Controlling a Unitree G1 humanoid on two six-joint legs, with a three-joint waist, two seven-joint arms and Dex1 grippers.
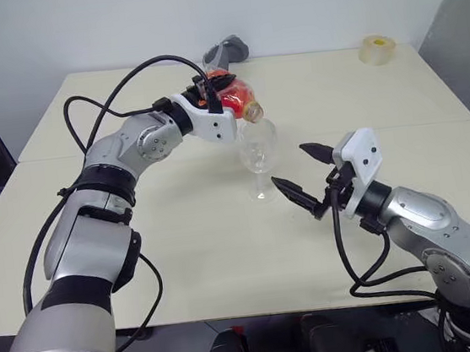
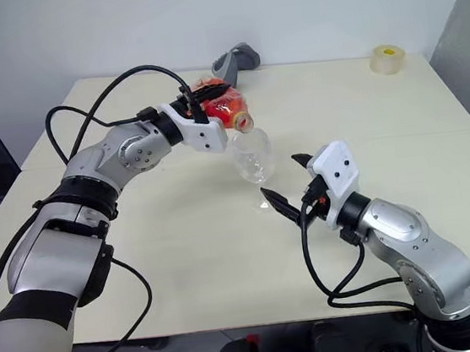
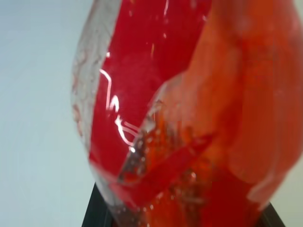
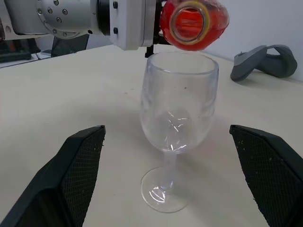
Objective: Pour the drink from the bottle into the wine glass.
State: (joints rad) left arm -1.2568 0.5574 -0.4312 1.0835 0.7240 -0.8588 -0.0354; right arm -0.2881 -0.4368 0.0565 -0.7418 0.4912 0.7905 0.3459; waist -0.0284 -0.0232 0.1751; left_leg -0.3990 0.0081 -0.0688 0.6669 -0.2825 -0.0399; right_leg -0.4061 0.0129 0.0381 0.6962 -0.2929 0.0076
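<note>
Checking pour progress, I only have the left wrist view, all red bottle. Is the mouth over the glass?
Observer: Yes. The bottle is tipped, its open mouth just above the wine glass rim.
Operator: Any drink in the glass yet?
Observer: None visible; the bowl looks clear and the drink is inside the bottle.
Operator: Right gripper holding the glass?
Observer: No. The right gripper is open, its fingers either side of the stem, apart from it.
Operator: Who holds the bottle?
Observer: The left gripper, shut on it.
</note>
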